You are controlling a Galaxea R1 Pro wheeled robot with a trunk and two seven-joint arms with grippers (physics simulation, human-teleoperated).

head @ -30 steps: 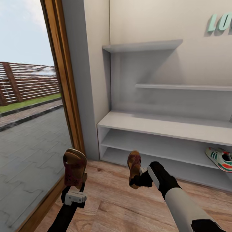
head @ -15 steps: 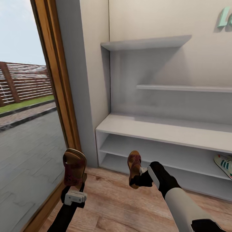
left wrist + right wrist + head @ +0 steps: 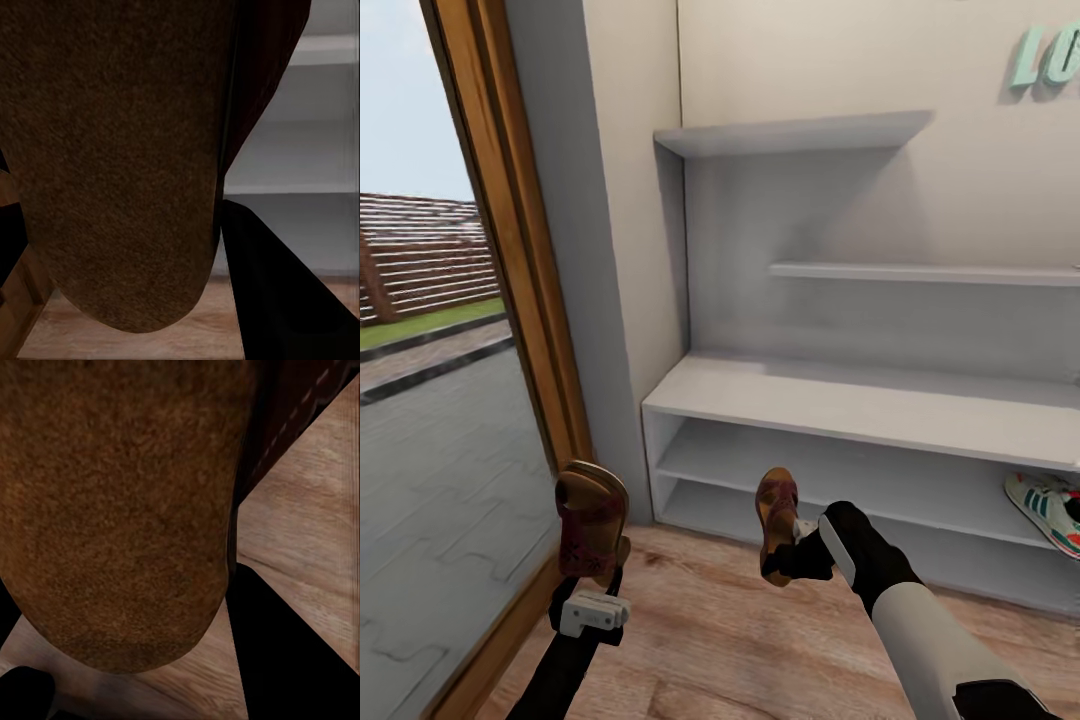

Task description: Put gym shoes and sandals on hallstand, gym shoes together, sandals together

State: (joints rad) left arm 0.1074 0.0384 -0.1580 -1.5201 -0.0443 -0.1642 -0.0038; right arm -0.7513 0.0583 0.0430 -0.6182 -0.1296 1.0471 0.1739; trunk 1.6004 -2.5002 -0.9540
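Each of my grippers holds a brown sandal upright above the corridor floor [image 3: 730, 630]. My left gripper [image 3: 595, 575] is shut on one sandal [image 3: 592, 520], whose tan sole [image 3: 112, 165] covers most of the left wrist view. The other sandal [image 3: 777, 510] is held by my right gripper [image 3: 785, 555], with its sole [image 3: 112, 510] close up in the right wrist view. Ahead stands the pale grey hallstand [image 3: 860, 400] with two open shelf levels. One cream gym shoe [image 3: 1045, 510] with green stripes lies on its upper open shelf at the right edge of the head view.
A wood-framed glass door [image 3: 510, 300] stands at the left, with paving and a fence outside. Two staggered wall shelves [image 3: 800, 135] hang above the bench top. Teal letters [image 3: 1045, 55] sit on the wall at the upper right.
The head view has shifted, so the door frame and rack sit differently in the picture. Both grippers keep their sandals in the same pose.
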